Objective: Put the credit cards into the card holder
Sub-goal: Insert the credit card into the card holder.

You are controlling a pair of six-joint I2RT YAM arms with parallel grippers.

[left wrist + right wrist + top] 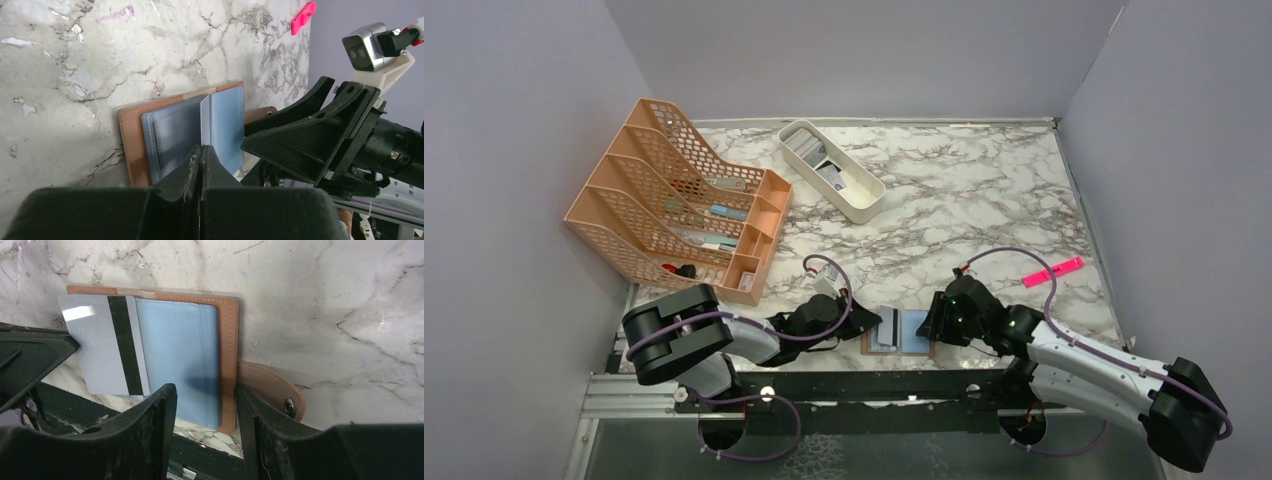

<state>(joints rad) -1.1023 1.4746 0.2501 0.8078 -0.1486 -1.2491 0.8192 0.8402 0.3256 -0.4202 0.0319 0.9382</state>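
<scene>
Low over the near edge of the table, the left arm and right arm are stretched toward each other. Between them the open card holder is laid flat, straddled by the right gripper, fingers apart, probably to steady it. A grey card is clamped in the left gripper, tilted for its pocket.

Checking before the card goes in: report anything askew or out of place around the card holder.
Only one thing: the silver striped card, pinched in the left gripper, is held at a low tilt over the open card holder, not in any sleeve. Nothing looks spilled or damaged.
</scene>
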